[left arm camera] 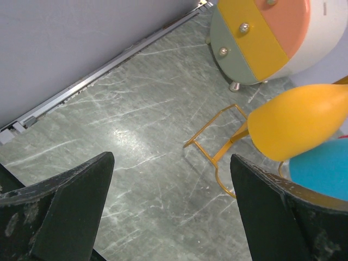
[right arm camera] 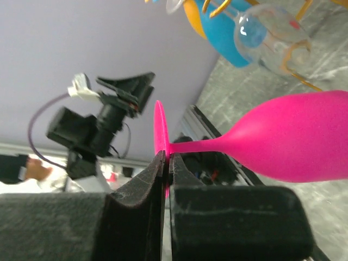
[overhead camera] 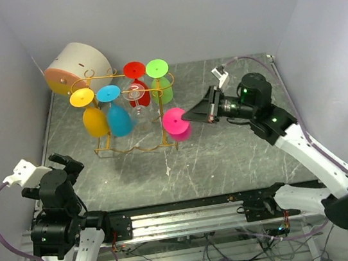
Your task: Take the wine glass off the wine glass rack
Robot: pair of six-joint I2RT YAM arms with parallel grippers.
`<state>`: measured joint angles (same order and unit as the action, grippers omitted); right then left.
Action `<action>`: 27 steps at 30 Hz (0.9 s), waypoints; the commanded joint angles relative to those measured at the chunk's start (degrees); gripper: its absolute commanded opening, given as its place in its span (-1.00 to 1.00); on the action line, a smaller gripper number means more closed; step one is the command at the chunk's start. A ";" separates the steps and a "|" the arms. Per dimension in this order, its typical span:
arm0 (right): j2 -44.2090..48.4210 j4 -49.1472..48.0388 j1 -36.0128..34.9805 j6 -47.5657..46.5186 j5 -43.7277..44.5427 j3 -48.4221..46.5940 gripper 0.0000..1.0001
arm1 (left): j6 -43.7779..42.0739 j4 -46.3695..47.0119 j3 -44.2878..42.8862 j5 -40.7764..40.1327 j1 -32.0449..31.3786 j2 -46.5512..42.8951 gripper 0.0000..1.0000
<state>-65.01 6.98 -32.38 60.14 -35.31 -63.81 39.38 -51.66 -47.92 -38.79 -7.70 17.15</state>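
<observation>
The gold wire wine glass rack (overhead camera: 131, 148) stands mid-table. A pink wine glass (overhead camera: 176, 122) is held bowl-down just clear of the rack's right front end, foot uppermost. My right gripper (overhead camera: 187, 114) is shut on the edge of the glass's foot. In the right wrist view the jaws (right arm camera: 167, 159) pinch the pink foot disc (right arm camera: 160, 128); the stem and bowl (right arm camera: 296, 142) stick out to the right, with no wire around the stem. My left gripper (overhead camera: 68, 163) is open and empty, near the table's front left. Its view (left arm camera: 171, 163) shows bare table between the fingers and the rack's foot wire (left arm camera: 217, 142).
Orange (overhead camera: 93, 119), blue (overhead camera: 118, 117), clear, red and green (overhead camera: 161, 87) glasses hang bowl-down on the rack. A white-and-orange drum (overhead camera: 75, 66) lies at the back left. Walls close in on the left, back and right.
</observation>
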 commanded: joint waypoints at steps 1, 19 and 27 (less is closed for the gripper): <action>7.21 16.98 -0.37 -19.36 2.11 -2.61 -1.00 | -2.67 2.27 -4.22 3.34 0.15 0.04 0.99; 26.49 32.49 -0.23 -44.66 13.83 1.38 -1.00 | 11.42 4.53 -11.84 68.50 0.23 7.25 0.25; 19.60 32.21 -0.85 -49.30 16.33 -2.96 -1.00 | 11.10 -2.28 -14.60 73.03 0.23 6.49 0.33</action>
<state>-42.72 40.71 -32.49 14.52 -21.85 -64.64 49.71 -49.87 -61.21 27.88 -7.70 24.75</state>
